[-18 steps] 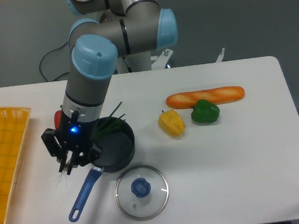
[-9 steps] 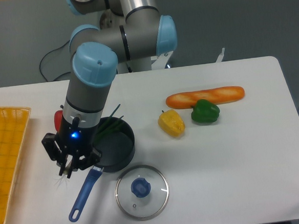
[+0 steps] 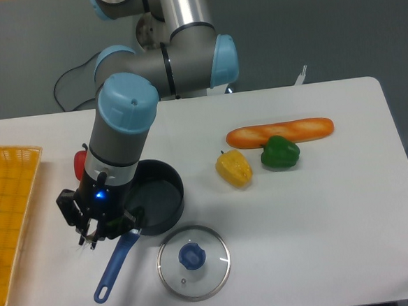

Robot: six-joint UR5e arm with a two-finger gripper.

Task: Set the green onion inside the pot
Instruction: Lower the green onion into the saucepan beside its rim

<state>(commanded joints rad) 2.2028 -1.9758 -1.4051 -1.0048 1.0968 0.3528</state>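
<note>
The pot point(image 3: 159, 195), a dark grey saucepan with a blue handle point(image 3: 114, 268), stands left of centre on the white table. My gripper point(image 3: 92, 235) hangs over the pot's left rim, just above the handle's base. It is shut on the green onion point(image 3: 136, 214), which the wrist mostly hides. Only a short dark green bit shows at the pot's near rim, and whitish root threads poke out below the fingers. The visible inside of the pot is dark, with no leaves showing.
A glass lid with a blue knob point(image 3: 193, 261) lies in front of the pot. A yellow basket point(image 3: 10, 208) sits at the left edge, and a red item point(image 3: 81, 161) is behind my arm. Yellow pepper point(image 3: 234, 168), green bell pepper point(image 3: 279, 152) and baguette point(image 3: 279, 131) lie to the right.
The dark green leaves that stuck out over the pot's far rim no longer show. My gripper has shifted slightly left and lower with the onion.
</note>
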